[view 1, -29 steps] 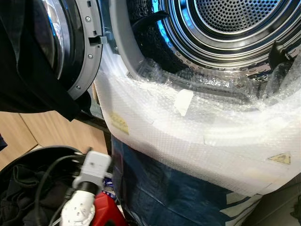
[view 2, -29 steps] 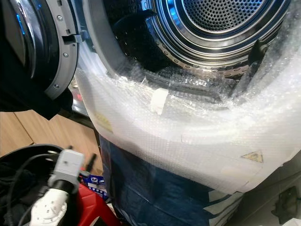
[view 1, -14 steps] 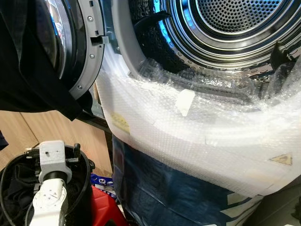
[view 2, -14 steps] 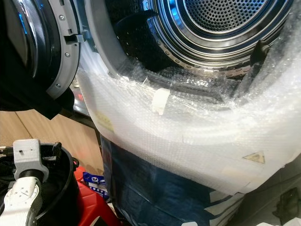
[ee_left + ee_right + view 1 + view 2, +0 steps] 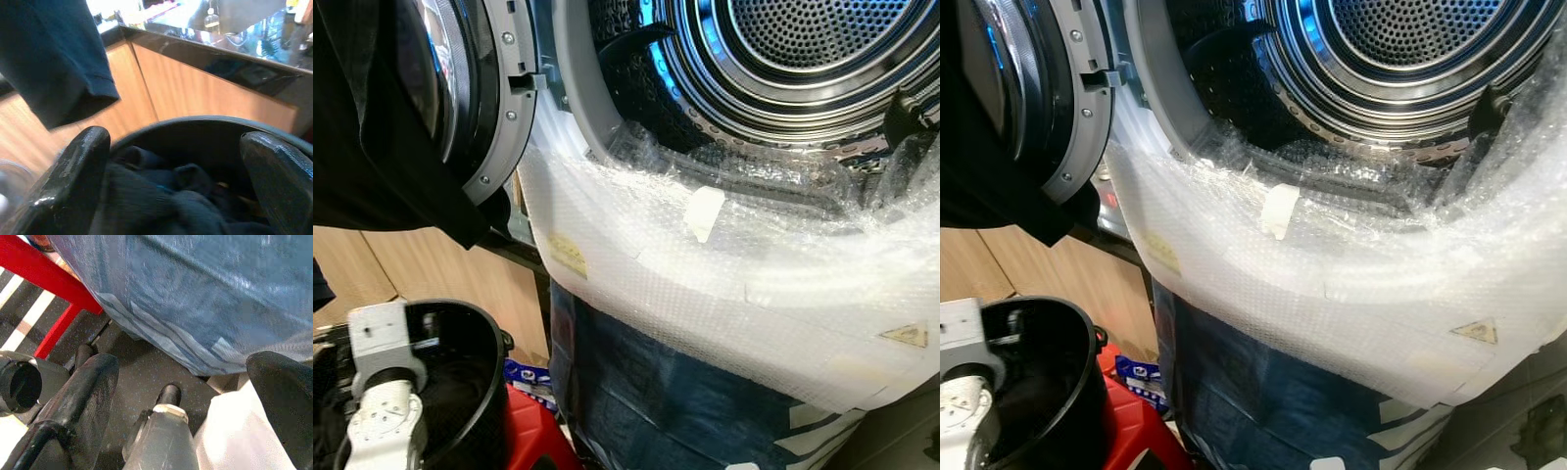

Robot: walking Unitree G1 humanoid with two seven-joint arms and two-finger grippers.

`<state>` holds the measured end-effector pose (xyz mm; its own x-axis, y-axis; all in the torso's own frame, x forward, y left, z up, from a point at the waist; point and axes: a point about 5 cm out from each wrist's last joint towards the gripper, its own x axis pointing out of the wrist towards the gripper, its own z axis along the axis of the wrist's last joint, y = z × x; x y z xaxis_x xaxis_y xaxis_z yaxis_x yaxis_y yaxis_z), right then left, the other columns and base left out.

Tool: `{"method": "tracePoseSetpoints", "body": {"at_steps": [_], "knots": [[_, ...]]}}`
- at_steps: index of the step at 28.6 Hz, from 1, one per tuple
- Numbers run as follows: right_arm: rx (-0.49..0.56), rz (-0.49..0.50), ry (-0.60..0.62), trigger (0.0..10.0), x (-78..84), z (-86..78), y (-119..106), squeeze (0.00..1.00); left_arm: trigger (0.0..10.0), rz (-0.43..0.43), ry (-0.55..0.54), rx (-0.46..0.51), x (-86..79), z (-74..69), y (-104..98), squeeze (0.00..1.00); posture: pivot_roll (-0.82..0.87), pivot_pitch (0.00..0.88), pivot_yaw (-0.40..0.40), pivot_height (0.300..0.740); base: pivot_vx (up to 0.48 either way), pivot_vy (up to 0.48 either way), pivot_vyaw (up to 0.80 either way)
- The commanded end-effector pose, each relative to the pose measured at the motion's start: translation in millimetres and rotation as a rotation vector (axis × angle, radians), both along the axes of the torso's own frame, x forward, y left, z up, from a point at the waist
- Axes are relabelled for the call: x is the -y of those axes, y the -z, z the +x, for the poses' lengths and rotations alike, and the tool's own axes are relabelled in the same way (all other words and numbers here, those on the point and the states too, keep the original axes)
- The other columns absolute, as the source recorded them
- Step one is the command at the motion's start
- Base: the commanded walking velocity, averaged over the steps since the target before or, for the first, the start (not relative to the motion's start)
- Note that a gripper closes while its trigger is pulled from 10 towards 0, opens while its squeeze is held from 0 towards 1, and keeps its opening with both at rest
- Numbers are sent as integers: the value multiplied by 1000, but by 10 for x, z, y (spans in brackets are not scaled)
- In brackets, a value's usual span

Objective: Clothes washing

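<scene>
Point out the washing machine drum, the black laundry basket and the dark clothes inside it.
drum (image 5: 822, 39): left eye view, on the perforated back wall.
black laundry basket (image 5: 494, 392): left eye view, on its right rim.
dark clothes (image 5: 166, 196): left wrist view, on the bunched fabric between the fingers.

A big washing machine with a shiny round metal drum full of little holes (image 5: 1410, 49) stands open. Its grey round door (image 5: 1048, 98) swings out to the left. White bubble wrap (image 5: 1332, 284) covers the front under the opening, with blue plastic sheet (image 5: 1263, 392) below it. A black round bucket (image 5: 1058, 382) sits low on the left, beside a red frame (image 5: 1136, 431)
</scene>
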<state>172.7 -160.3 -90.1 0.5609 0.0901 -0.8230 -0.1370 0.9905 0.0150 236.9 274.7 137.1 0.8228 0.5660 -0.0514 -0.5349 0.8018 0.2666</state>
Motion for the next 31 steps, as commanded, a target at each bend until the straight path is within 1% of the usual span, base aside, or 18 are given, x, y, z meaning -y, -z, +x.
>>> {"method": "tracePoseSetpoints", "body": {"at_steps": [1, 3, 5, 7, 9, 14, 15, 20, 24, 26, 28, 29, 31], "knots": [[-1, 5, 12, 10000, -4, -5, 3, 0, 10000, 68, 9, 19, -2, -12, -85, 1000, 149, 4, 9, 740, 0, 0, 0], [-2, 9, 22, 10000, -12, -11, 6, 0, 10000, 103, 1, 12, -6, -58, -88, 1000, 150, 0, 14, 740, 0, 0, 0], [-3, 13, 24, 10000, -21, -14, 8, 0, 10000, 98, -21, 8, -15, -92, -73, 1000, 150, 0, 15, 740, 0, 0, 0], [-3, 15, 26, 10000, -26, -11, 7, 0, 10000, 95, -17, 2, -17, -84, -70, 1000, 148, 5, 15, 740, 0, 0, 0], [-3, 15, 29, 10000, -26, -12, 7, 0, 10000, 70, -1, 7, -6, -58, -58, 1000, 147, 3, 14, 740, 0, 0, 0], [-7, 13, 33, 10000, -9, -27, 13, 0, 10000, 50, 43, 47, 71, -25, -77, 1000, 142, 1, 14, 740, 0, 0, 0], [-7, 12, 33, 10000, -4, -29, 14, 0, 10000, 48, 47, 43, 84, -22, -65, 0, 145, 1, 13, 740, 0, 0, 0], [-8, 8, 38, 10000, 19, -22, 10, 0, 10000, 32, 44, 31, 100, -16, -29, 0, 146, 0, 13, 740, 0, 0, 0], [-3, 10, 44, 10000, 22, -2, 2, 0, 10000, 30, -7, 18, 62, -73, 3, 0, 152, 3, 13, 740, 0, 0, 0], [-2, 12, 44, 10000, 16, 6, -1, 0, 10000, -4, -53, 28, 28, -125, 22, 0, 162, 8, 9, 740, 0, 0, 0], [-2, 13, 43, 10000, 14, 8, -2, 0, 10000, -13, -57, 28, 25, -129, 28, 0, 164, 6, 8, 740, 0, 0, 0], [-2, 14, 39, 10000, 2, 16, -4, 0, 10000, -67, -104, 27, -19, -154, 65, 0, 166, 3, 10, 740, 0, 0, 0], [0, 17, 41, 10000, -5, 23, -7, 0, 10000, -91, -121, 31, -50, -157, 78, 0, 169, 7, 9, 740, 0, 0, 0]]}}
